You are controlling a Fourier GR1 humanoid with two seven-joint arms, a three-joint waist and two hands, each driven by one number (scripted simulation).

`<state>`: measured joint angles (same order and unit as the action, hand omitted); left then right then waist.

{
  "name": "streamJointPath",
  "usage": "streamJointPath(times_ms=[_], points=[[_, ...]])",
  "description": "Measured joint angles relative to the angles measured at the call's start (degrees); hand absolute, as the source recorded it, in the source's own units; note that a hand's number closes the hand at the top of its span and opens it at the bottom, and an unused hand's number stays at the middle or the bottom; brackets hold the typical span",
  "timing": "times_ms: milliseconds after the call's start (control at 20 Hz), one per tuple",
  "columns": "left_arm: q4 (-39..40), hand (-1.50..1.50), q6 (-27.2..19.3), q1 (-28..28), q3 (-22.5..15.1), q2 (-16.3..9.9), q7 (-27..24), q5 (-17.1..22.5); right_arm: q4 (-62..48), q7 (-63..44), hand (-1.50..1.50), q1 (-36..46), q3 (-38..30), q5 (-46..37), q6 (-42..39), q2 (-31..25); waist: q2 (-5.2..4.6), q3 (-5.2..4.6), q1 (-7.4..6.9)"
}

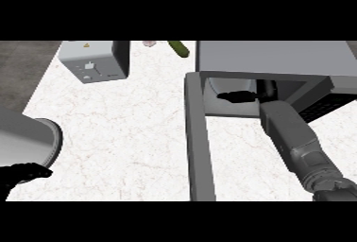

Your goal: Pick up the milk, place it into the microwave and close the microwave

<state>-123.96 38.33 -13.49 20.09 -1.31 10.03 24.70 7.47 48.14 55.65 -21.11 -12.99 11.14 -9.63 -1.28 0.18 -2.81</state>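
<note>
Right hand, reached through the microwave's open front and partly hidden by the cavity's upper frame. Black fingers show against the pale interior; whether they curl round anything cannot be told, and the milk is not visible, so it may lie inside behind the hand or be hidden within it. The grey forearm runs from the worktop's near right corner up into the cavity. The microwave door stands swung fully out, seen edge-on as a long grey bar reaching toward the worktop's near edge, just left of the forearm. Left hand, at the near left corner, fingers curled on nothing visible, beside a round grey vessel. Toaster at the far left, green vegetable at the far edge.

Likely hazards: on withdrawal the forearm may catch the cavity frame or door; a carton set near the sill could tip or block the door's closing.
</note>
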Motion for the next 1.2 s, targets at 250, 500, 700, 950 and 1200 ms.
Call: streamJointPath(times_ms=[250, 500, 700, 950, 1200], points=[[0.48, 1.50, -1.60, -0.03, -5.69, 0.90, -0.12, -3.19, 0.58, 2.48, -1.50, -3.80, -0.83, 1.91, -7.91, 1.09, 0.58, -0.08, 1.26], [0.31, 1.50, -4.31, -0.53, -11.04, 1.18, 0.80, -5.84, 3.40, 4.93, -1.50, -9.85, -0.13, 2.98, -11.60, 2.98, 1.16, -0.15, 2.40], [0.22, 1.50, -8.48, 0.69, -17.14, 1.25, 2.11, -8.95, 7.97, 4.41, -1.50, -14.20, 1.50, 3.32, -13.96, 3.01, 1.51, -0.19, 3.29], [1.46, 1.50, -8.55, 2.56, -20.80, 1.20, 1.72, -12.66, 15.10, 4.59, -1.50, -23.00, 3.70, 3.71, -15.56, 3.73, 1.79, -0.25, 4.11], [5.34, 1.50, -12.77, 7.33, -26.42, 1.27, 0.45, -18.25, 24.23, 3.62, -1.50, -32.32, 5.28, 5.03, -19.04, 3.11, 1.89, -0.27, 4.72]])
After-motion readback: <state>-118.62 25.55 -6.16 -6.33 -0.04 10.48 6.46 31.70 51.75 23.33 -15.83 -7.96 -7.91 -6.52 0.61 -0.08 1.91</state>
